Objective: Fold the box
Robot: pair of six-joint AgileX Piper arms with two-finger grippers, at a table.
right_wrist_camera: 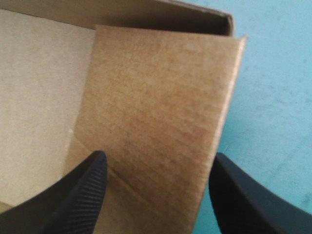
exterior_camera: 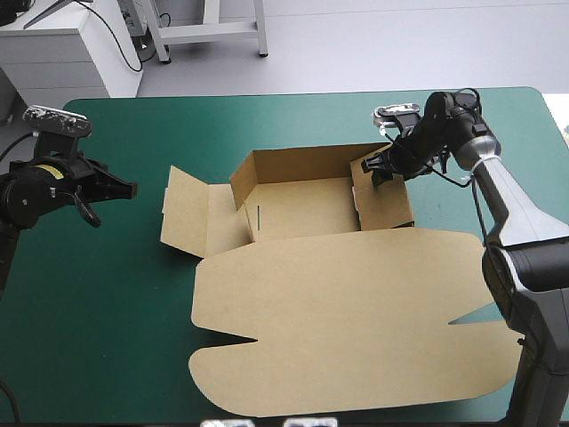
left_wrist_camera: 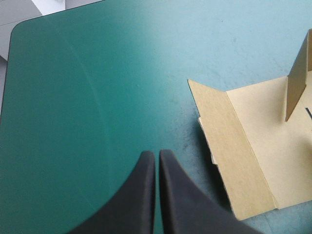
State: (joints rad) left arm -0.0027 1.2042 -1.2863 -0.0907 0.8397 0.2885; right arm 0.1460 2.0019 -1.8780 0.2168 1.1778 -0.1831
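1. Right jaws stand apart, straddling the right flap of the box; left jaws are together over bare counter, beside the left flap.
2. Grip the flap's edge squarely, then swing it upright against the far wall.
3. Only the high view shows the box mid-counter, lid flat nearside.

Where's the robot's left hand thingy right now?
In the high view, the left gripper, fingers shut, is over bare teal-green cover near its left edge, apart from the left flap of the box.
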